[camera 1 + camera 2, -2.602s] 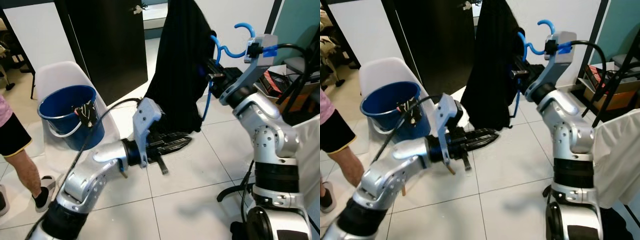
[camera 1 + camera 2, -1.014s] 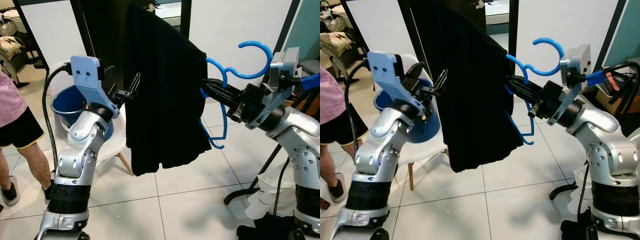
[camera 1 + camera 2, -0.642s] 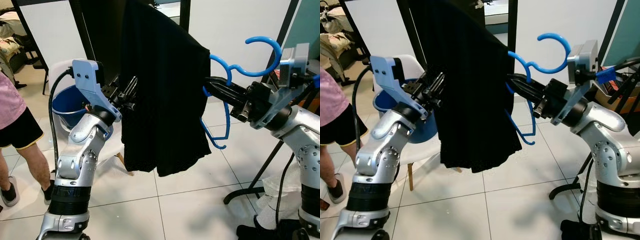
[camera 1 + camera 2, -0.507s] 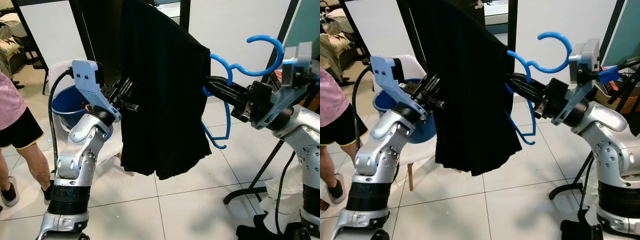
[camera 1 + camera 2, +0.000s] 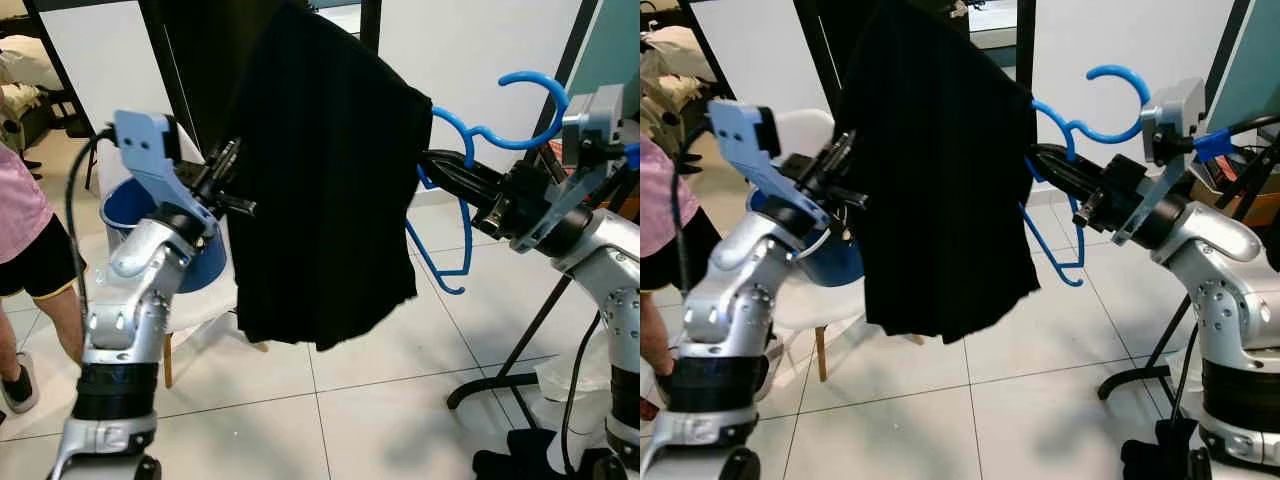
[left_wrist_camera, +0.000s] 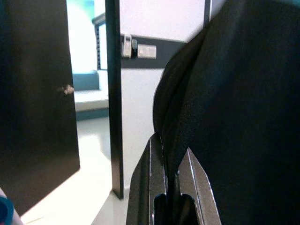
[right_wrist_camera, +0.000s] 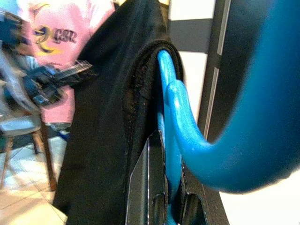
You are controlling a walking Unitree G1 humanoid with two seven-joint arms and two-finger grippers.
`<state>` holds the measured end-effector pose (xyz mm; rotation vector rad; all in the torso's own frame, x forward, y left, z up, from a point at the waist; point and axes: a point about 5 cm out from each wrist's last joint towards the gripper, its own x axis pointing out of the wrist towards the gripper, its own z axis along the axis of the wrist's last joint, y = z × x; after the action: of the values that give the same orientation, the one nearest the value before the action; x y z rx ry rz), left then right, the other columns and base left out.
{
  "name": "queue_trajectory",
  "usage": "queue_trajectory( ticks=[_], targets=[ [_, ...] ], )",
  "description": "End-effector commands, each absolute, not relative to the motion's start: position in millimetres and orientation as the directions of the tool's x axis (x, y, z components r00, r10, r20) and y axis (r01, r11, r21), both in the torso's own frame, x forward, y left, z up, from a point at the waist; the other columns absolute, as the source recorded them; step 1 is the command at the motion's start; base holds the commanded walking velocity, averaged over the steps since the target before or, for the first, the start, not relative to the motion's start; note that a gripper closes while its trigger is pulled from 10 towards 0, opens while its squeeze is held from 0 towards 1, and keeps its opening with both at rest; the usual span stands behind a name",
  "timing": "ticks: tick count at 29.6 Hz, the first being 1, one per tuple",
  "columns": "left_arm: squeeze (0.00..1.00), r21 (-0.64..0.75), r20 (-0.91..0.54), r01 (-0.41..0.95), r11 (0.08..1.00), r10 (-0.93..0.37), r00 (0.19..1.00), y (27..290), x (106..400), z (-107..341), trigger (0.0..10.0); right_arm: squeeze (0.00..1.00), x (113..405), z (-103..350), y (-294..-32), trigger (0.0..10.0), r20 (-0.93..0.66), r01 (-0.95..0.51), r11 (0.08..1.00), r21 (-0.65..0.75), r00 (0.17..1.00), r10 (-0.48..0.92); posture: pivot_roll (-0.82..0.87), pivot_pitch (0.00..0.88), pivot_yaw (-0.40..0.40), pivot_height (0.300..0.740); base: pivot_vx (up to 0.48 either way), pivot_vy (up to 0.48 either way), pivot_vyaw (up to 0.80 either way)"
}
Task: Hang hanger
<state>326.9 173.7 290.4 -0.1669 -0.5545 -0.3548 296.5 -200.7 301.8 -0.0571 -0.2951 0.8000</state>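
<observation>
A blue plastic hanger carries a black garment that hangs in mid-air in front of me. My right gripper is shut on the hanger's neck, hook pointing up; the wrist view shows the blue hanger between the black fingers. My left gripper is raised at the garment's left edge and shut on the cloth. In the left wrist view black fabric runs between its fingers.
A blue bucket sits on a white chair behind my left arm. A person's leg is at far left. A dark door stands behind the garment. A black stand's foot and white cloth lie at right.
My left arm rose to the garment and closed on its left edge. Since then it has drawn that edge leftward, spreading the cloth. The hanger has shifted slightly right.
</observation>
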Motion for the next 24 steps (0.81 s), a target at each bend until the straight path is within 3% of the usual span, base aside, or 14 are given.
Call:
queue_trajectory(
  ticks=[1, 7, 8, 9, 10, 14, 18, 22, 24],
  targets=[
    [0.00, -0.056, 0.582, 0.344, 0.937, -0.250, 0.774, 188.4, 324.9, 303.6, 0.0, 0.00, 299.1, 304.6, -206.9, 10.0, 0.246, -0.657, 0.734, -0.170, 0.693, 0.677, -0.09, 0.000, 0.044, 0.740, 0.000, 0.000, 0.00],
    [0.00, -0.083, 0.632, 0.404, 0.911, -0.266, 0.728, 189.3, 319.3, 318.6, 0.0, 0.00, 304.6, 295.6, -210.8, 10.0, 0.208, -0.620, 0.772, -0.143, 0.743, 0.636, -0.09, 0.000, 0.042, 0.740, 0.000, 0.000, 0.00],
    [0.00, -0.078, 0.647, 0.487, 0.870, -0.328, 0.688, 180.5, 313.2, 320.6, 0.0, 0.00, 307.9, 295.1, -211.3, 10.0, 0.216, -0.600, 0.791, -0.117, 0.762, 0.610, -0.09, 0.000, 0.042, 0.740, 0.000, 0.000, 0.00],
    [0.00, -0.078, 0.647, 0.487, 0.870, -0.328, 0.688, 180.5, 313.2, 320.6, 0.0, 0.00, 307.9, 295.1, -211.3, 10.0, 0.216, -0.600, 0.791, -0.117, 0.762, 0.610, -0.09, 0.000, 0.042, 0.740, 0.000, 0.000, 0.00],
    [0.00, -0.062, 0.652, 0.611, 0.789, -0.431, 0.624, 165.2, 303.4, 318.2, 0.0, 0.00, 312.3, 296.8, -211.3, 10.0, 0.238, -0.577, 0.813, -0.082, 0.780, 0.578, -0.09, 0.000, 0.041, 0.740, 0.000, 0.000, 0.00],
    [0.00, -0.043, 0.639, 0.662, 0.748, -0.489, 0.594, 157.3, 298.7, 313.9, 0.0, 0.00, 314.0, 298.2, -211.2, 10.0, 0.253, -0.572, 0.818, -0.065, 0.783, 0.568, -0.08, 0.000, 0.039, 0.740, 0.000, 0.000, 0.00],
    [0.00, 0.033, 0.512, 0.802, 0.596, -0.699, 0.499, 132.2, 282.4, 284.6, 0.0, 0.00, 313.6, 311.2, -206.7, 10.0, 0.366, -0.612, 0.790, -0.005, 0.735, 0.571, -0.08, 0.000, 0.038, 0.740, 0.000, 0.000, 0.00],
    [0.00, 0.055, 0.432, 0.797, 0.601, -0.735, 0.524, 128.9, 283.0, 267.4, 0.0, 0.00, 308.4, 322.8, -203.1, 10.0, 0.448, -0.664, 0.748, 0.023, 0.675, 0.586, -0.08, 0.000, 0.038, 0.740, 0.000, 0.000, 0.00],
    [0.00, 0.054, 0.399, 0.734, 0.677, -0.688, 0.605, 137.1, 292.3, 260.0, 0.0, 0.00, 303.7, 330.2, -202.4, 10.0, 0.501, -0.700, 0.713, 0.040, 0.631, 0.592, -0.08, 0.000, 0.036, 0.740, 0.000, 0.000, 0.00]
  ],
)
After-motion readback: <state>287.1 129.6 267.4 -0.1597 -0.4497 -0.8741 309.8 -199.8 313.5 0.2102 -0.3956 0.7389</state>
